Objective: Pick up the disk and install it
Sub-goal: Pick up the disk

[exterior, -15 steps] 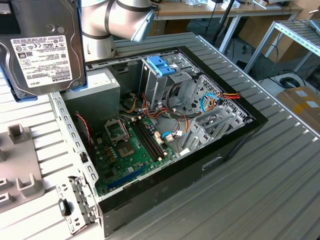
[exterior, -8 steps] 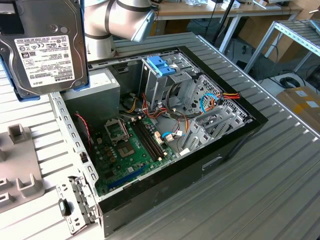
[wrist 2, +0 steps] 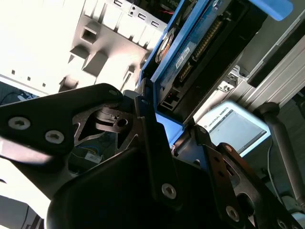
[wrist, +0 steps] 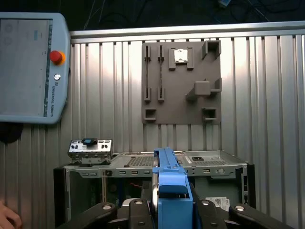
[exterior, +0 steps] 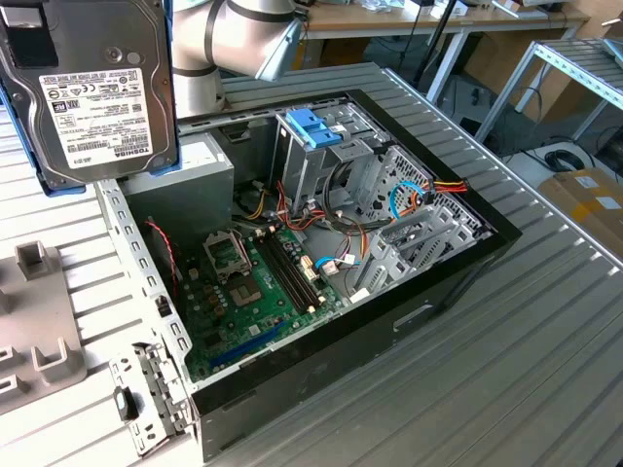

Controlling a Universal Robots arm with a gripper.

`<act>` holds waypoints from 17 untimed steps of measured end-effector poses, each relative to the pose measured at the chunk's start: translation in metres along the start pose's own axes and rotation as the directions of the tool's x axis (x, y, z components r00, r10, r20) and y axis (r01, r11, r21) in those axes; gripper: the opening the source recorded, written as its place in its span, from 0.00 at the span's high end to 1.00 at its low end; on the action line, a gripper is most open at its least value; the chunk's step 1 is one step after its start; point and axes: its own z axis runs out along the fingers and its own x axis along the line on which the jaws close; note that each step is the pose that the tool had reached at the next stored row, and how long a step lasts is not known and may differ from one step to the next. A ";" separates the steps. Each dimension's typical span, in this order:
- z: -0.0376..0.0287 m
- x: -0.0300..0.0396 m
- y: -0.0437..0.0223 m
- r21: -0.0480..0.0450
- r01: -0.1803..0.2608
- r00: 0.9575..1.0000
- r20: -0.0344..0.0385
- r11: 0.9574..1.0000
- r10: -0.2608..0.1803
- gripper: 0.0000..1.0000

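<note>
The disk (exterior: 97,92), a silver-grey drive with a white label in a light-blue frame, hangs in the air at the exterior view's upper left, above the open computer case (exterior: 321,263). In the second wrist view my gripper (wrist 2: 170,120) is shut on the disk (wrist 2: 200,52), its black fingers (wrist 2: 145,107) pressing the blue frame's sides. In the first wrist view the disk (wrist: 169,191) stands edge-on between the fingers (wrist: 136,206), over the case (wrist: 143,164).
A drive cage (exterior: 321,161) inside the case holds a bare blue bracket (exterior: 313,126). Beside it lie cables, the motherboard (exterior: 258,292) and a grey box (exterior: 190,180). A grey fixture plate (wrist: 181,81), a teach pendant (wrist: 31,67) and a hand (wrist: 5,217) are nearby.
</note>
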 end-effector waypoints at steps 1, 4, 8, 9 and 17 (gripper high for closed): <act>0.0001 -0.0001 -0.0032 0.000 0.000 1.000 0.000 1.000 0.000 0.63; 0.0006 -0.0005 -0.0179 0.000 0.000 1.000 0.000 1.000 0.000 0.63; 0.0007 -0.0005 -0.0205 0.000 0.000 1.000 0.000 1.000 0.000 0.63; 0.0008 -0.0006 -0.0210 0.000 0.000 1.000 0.000 1.000 0.000 0.63; 0.0009 -0.0006 -0.0246 0.000 0.000 1.000 0.000 1.000 0.000 0.63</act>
